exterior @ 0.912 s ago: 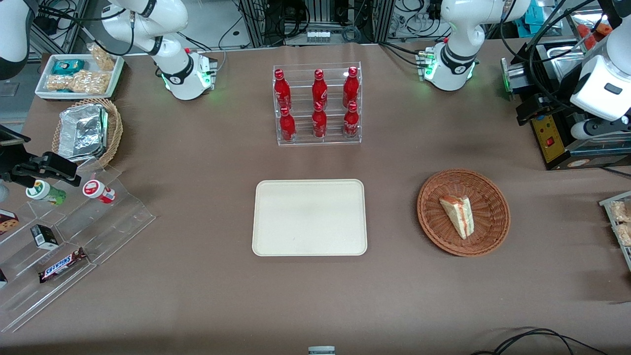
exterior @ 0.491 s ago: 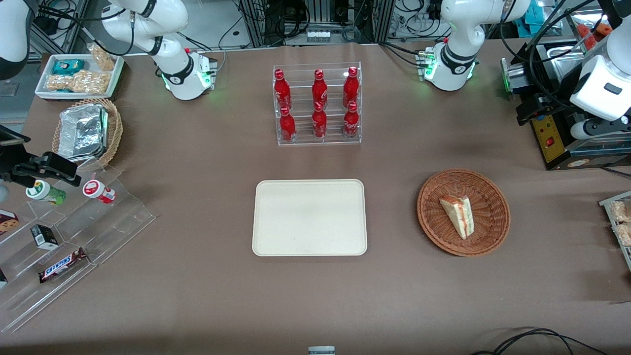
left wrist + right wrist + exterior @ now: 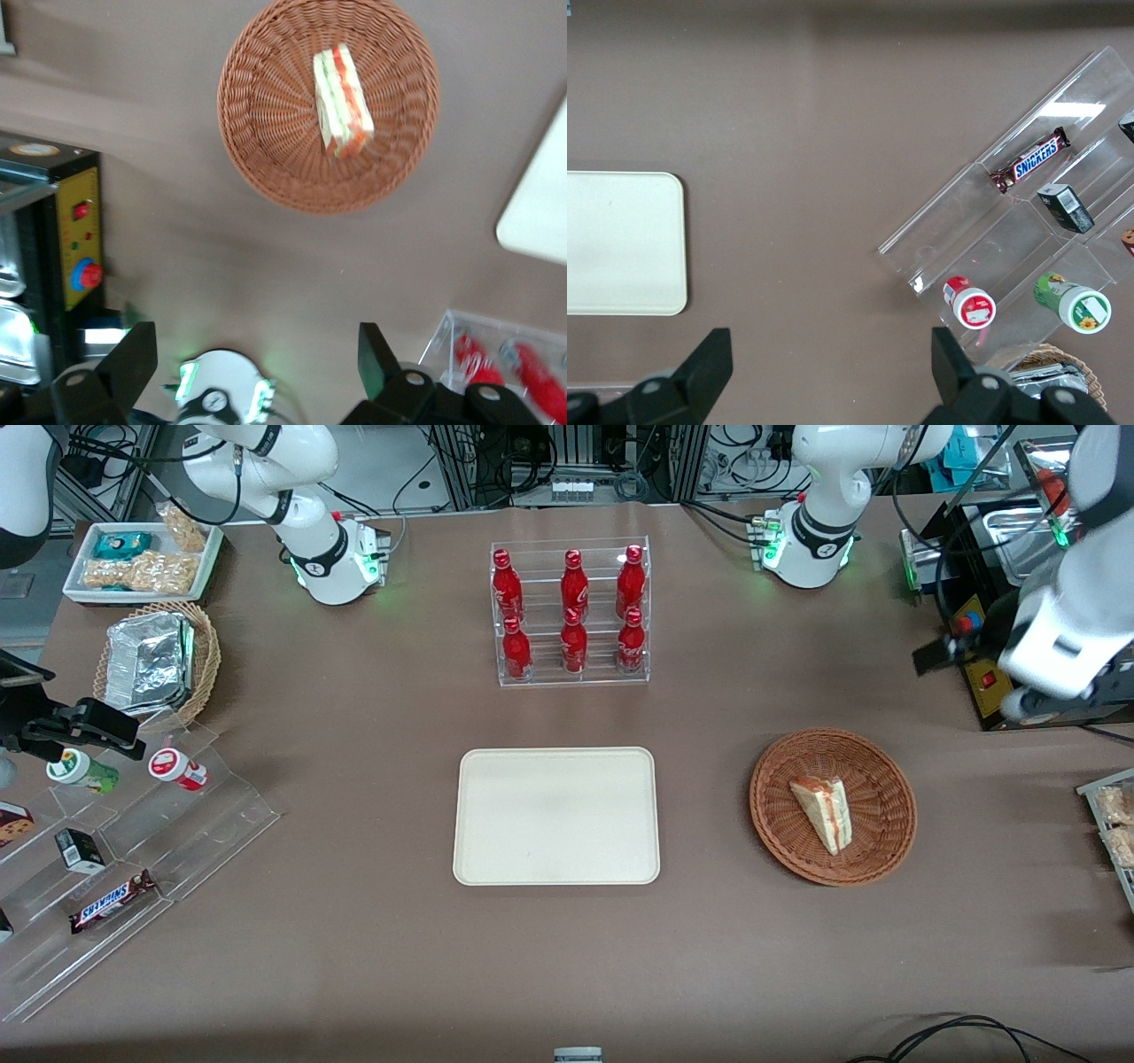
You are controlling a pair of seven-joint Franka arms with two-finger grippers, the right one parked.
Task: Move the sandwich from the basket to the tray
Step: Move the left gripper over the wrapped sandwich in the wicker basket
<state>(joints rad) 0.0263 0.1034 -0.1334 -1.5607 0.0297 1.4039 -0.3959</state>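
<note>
The sandwich (image 3: 824, 813), a white bread wedge with an orange-red filling stripe, lies in the round reddish-brown basket (image 3: 881, 806). In the left wrist view the sandwich (image 3: 341, 97) rests near the basket's (image 3: 266, 133) middle. The cream tray (image 3: 556, 815) lies flat beside the basket, toward the parked arm's end; its corner (image 3: 540, 212) shows in the wrist view. My left gripper (image 3: 255, 359) is open with nothing between its fingers. Its hand (image 3: 1054, 646) hangs above the table, farther from the front camera than the basket and apart from it.
A clear rack of red bottles (image 3: 571, 611) stands farther back than the tray. A black and yellow control box (image 3: 985, 666) sits under the left hand. The left arm's base (image 3: 808, 549) is at the back. Snack trays (image 3: 1114, 824) lie at the working arm's table edge.
The left hand has come down a little. The sandwich, basket and tray have not moved.
</note>
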